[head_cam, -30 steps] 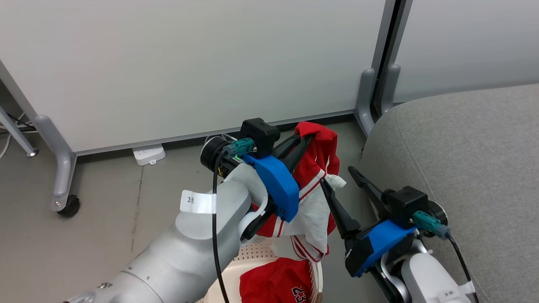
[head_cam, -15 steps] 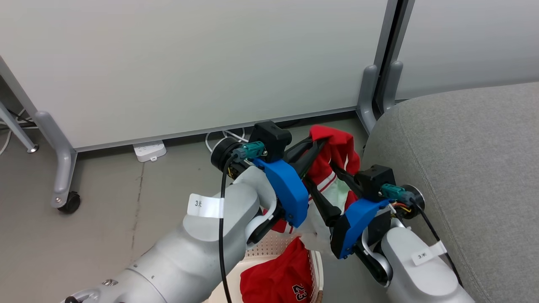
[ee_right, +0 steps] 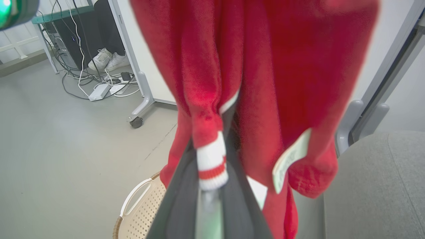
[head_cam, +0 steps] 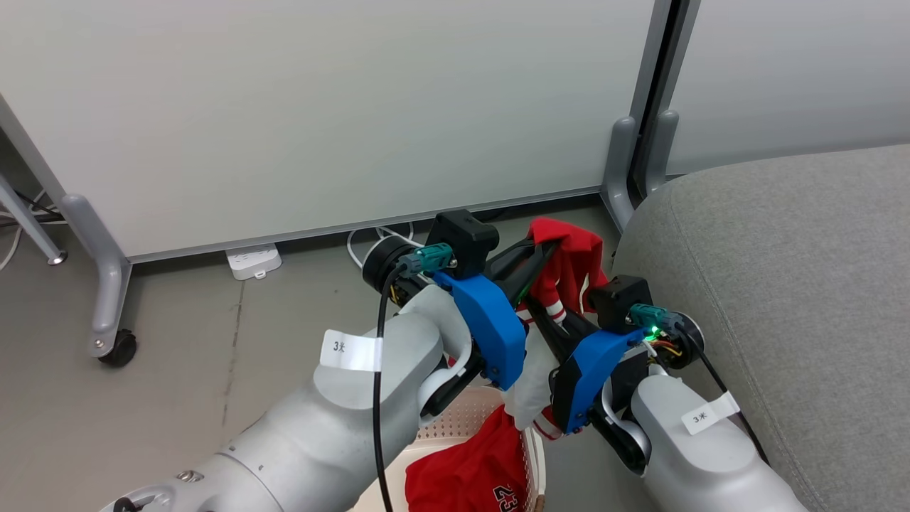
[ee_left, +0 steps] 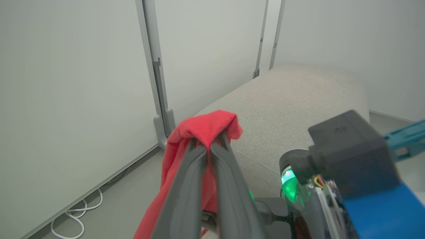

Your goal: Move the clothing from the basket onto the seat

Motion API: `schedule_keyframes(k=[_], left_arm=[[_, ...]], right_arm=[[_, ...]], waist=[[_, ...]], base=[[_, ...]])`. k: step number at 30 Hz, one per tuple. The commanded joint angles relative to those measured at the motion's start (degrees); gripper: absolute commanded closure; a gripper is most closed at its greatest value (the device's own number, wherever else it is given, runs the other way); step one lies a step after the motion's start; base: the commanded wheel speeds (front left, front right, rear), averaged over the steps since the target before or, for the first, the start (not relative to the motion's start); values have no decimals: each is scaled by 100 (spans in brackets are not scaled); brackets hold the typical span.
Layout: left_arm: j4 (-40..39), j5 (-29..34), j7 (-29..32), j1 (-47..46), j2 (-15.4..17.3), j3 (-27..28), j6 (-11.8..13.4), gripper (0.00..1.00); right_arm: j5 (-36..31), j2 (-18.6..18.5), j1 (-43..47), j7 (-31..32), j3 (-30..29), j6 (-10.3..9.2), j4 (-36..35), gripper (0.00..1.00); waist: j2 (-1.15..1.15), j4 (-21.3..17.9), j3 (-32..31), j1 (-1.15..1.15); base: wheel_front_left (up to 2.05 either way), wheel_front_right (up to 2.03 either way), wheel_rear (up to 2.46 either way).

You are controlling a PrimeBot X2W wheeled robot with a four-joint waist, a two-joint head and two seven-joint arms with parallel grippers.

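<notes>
A limp red garment with white, red-striped trim hangs bunched, its top clamped in the left gripper, its striped cuff pinched in the right gripper.

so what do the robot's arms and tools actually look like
The left forearm and right forearm are pale silver-grey rounded shells, each with a white tag. Each wrist carries a blue bracket, a black boxy camera and a teal connector feeding a black cable. The left tool and right tool each have two long dark tapering fingers.
</notes>
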Motion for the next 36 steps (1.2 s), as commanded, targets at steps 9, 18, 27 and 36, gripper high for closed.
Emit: schedule_keyframes(k=[9,18,27,36], left_arm=[[85,-123,-77,-111,-3,-66,25,100],[157,-195,-107,-66,-3,-117,29,100],[190,-281,-120,-124,-3,-132,42,100],[97,-66,-141,105,4,262,278,0]], right_arm=[[338,-19,-171,-223,365,3,316,100],[527,-19,-259,-351,582,3,468,100],[645,-19,-307,-423,709,3,594,100],[693,-19,-386,-485,713,3,585,100]], waist=[[0,-84,-45,0],[0,-109,-98,0],[0,-112,-110,0],[0,-99,-84,0]], base=[[0,0,0],[0,0,0],[0,0,0],[0,0,0]])
